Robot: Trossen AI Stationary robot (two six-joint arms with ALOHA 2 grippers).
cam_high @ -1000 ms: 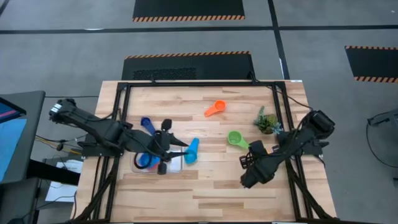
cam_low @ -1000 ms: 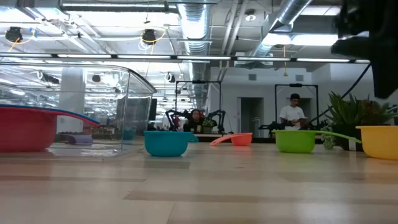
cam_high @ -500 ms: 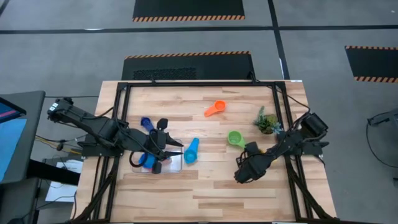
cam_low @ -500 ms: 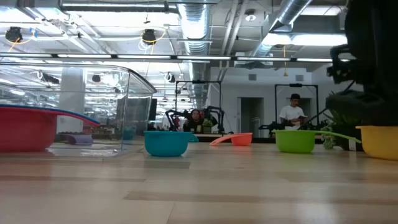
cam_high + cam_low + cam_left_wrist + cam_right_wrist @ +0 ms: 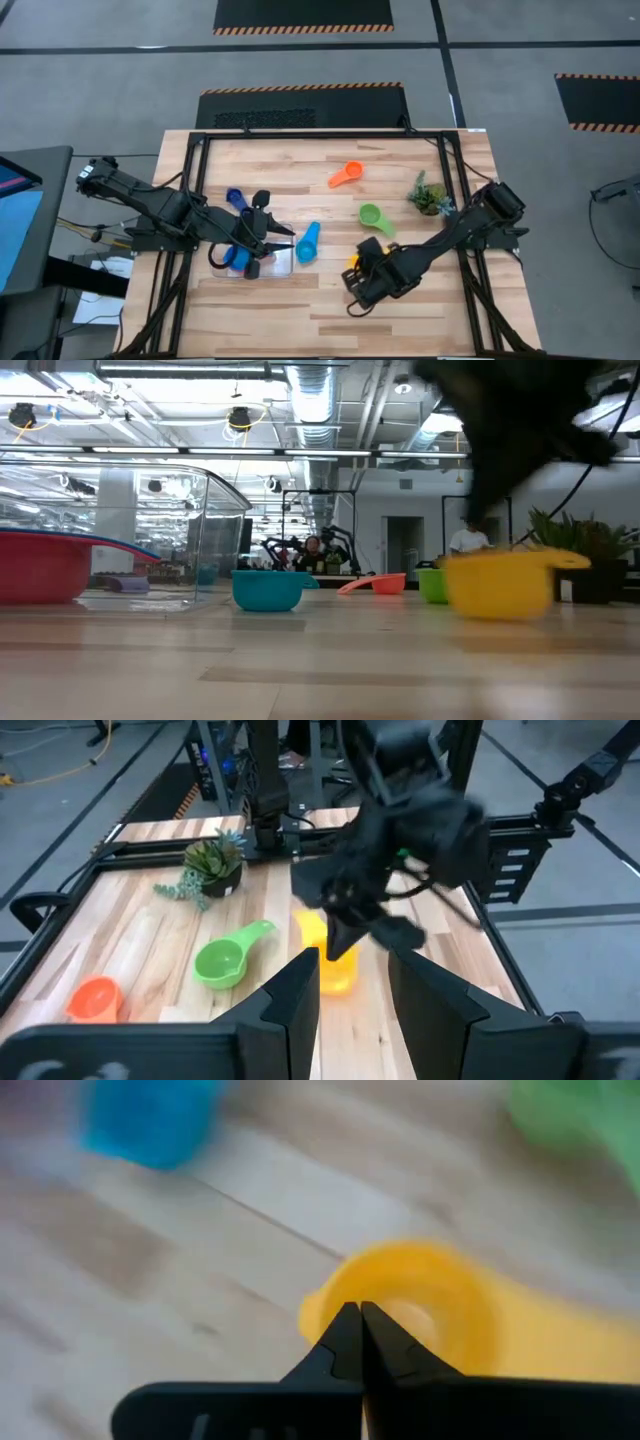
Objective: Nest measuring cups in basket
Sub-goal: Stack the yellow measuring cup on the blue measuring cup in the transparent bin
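The yellow measuring cup (image 5: 500,585) is low over the table's middle right, with my right gripper (image 5: 355,1325) shut at its rim. Farther off rest a green cup (image 5: 371,216) and an orange cup (image 5: 345,175), both on their bases. A light-blue cup (image 5: 307,242) stands just right of the clear basket (image 5: 280,266). The basket holds a red cup (image 5: 40,565) and a blue one (image 5: 234,258). A dark-blue cup (image 5: 235,198) lies beyond the basket. My left gripper (image 5: 355,995) hovers open over the basket, nothing between its fingers. My right gripper has its shut fingertips (image 5: 345,1330) at the yellow cup's rim (image 5: 325,1305), on the side away from the handle (image 5: 570,1345). The fingers slant down from the table's right. Blur hides whether the cup's base touches the table.
A small leafy plant (image 5: 428,195) stands at the right edge, behind my right arm. Bare wood lies between the light-blue cup and the yellow cup and along the near edge. People stand in the room beyond the table.
My right gripper has swung toward the table's left edge, staying shut, and tipped more steeply downward. The yellow cup has travelled left with it. The green cup has slid a little to the left and toward the far edge.
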